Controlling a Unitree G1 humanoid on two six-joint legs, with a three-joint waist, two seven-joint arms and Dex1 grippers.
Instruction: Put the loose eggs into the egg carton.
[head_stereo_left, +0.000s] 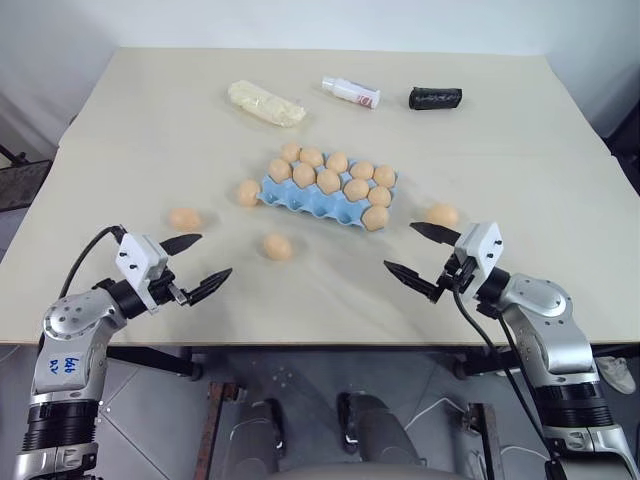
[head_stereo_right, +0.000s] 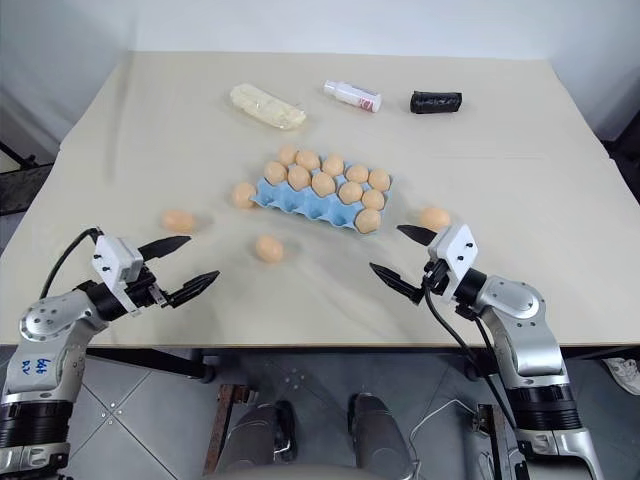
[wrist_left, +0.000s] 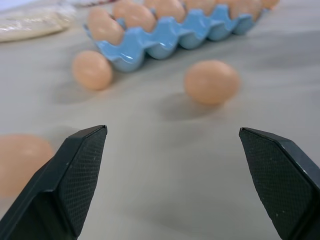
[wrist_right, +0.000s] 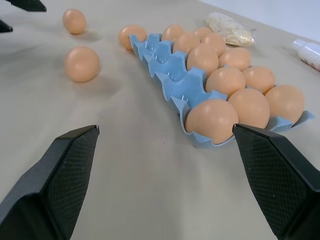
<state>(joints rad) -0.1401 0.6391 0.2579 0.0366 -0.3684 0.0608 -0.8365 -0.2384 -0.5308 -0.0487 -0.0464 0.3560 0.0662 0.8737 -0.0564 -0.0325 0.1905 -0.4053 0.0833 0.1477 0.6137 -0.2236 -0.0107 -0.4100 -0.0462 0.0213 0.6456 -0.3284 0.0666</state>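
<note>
Four loose eggs on the surface (head_stereo_left: 520, 130): one far left (head_stereo_left: 184, 218), one touching the carton's left end (head_stereo_left: 247, 192), one out in front (head_stereo_left: 277, 247), one off to the right (head_stereo_left: 441, 214). One blue egg carton (head_stereo_left: 300, 200), eleven eggs sitting in its cups, front row mostly bare. One pale yellow lumpy oblong (head_stereo_left: 266, 103), one small white bottle (head_stereo_left: 351, 92), one black roll (head_stereo_left: 435, 98).

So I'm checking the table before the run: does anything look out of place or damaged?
Four eggs lie loose on the table outside the egg carton: one touching its left end, others at and. Most of the carton's front cups are empty. No cracks or spills show.
</note>
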